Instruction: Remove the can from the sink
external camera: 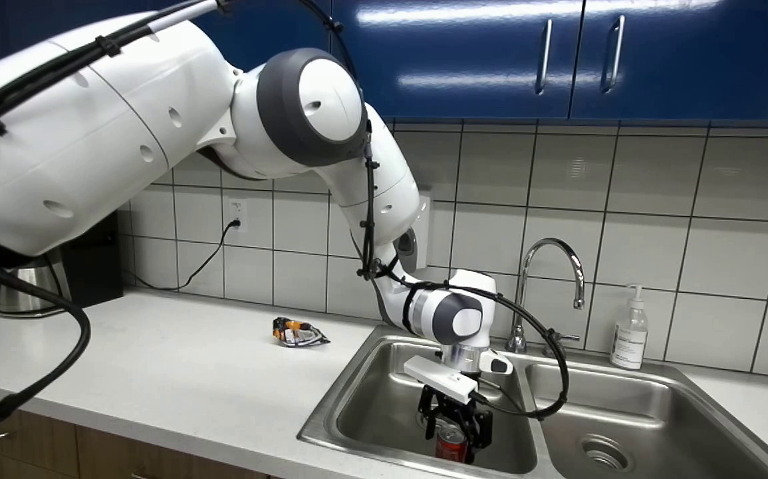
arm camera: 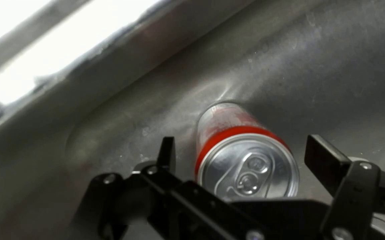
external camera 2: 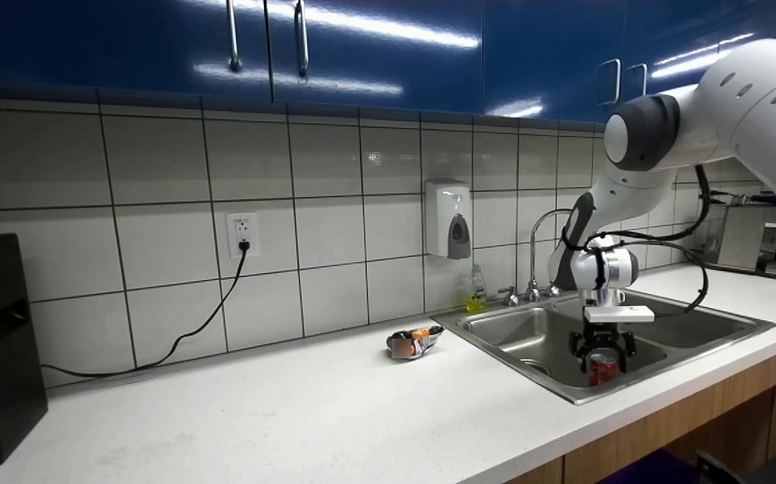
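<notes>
The red can (external camera: 451,444) with a silvery top stands upright in a basin of the steel sink (external camera: 542,442), close to a basin wall. It also shows in an exterior view (external camera 2: 603,371). My gripper (external camera: 452,436) points down into that basin; it shows too in an exterior view (external camera 2: 603,361). In the wrist view my gripper (arm camera: 246,158) is open, one finger on each side of the can (arm camera: 242,143). A gap shows between each finger and the can. The lower edge of the can's top is hidden behind the gripper's black body. The sink floor (arm camera: 345,83) surrounds the can.
The chrome faucet (external camera: 516,342) rises behind the sink, near the wrist. A soap bottle (external camera: 630,339) stands at the sink's back edge. A dark and orange packet (external camera: 299,332) lies on the white counter (external camera: 157,359). The sink's divider and rim stand close round the gripper.
</notes>
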Robot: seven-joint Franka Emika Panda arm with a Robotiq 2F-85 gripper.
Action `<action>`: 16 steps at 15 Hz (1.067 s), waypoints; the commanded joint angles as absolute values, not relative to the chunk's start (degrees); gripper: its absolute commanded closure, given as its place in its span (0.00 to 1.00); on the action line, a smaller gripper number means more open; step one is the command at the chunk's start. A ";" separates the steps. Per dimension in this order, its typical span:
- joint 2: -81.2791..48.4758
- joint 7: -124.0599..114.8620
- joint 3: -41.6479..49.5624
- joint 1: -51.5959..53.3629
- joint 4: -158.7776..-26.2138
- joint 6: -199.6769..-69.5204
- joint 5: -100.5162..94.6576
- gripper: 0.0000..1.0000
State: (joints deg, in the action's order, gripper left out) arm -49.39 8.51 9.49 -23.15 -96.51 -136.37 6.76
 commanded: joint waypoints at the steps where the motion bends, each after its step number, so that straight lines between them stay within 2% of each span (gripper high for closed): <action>1: -50.21 8.75 8.36 -24.57 -94.33 -134.44 7.62 0.25; 2: -50.31 8.72 8.37 -24.57 -94.22 -134.47 7.62 0.26; 6: -50.50 8.61 8.23 -24.66 -93.99 -134.81 7.92 0.58; 7: -50.55 8.57 8.23 -24.66 -93.91 -134.78 8.03 0.62; 16: -45.73 7.76 9.14 -23.24 -96.48 -132.10 7.16 0.62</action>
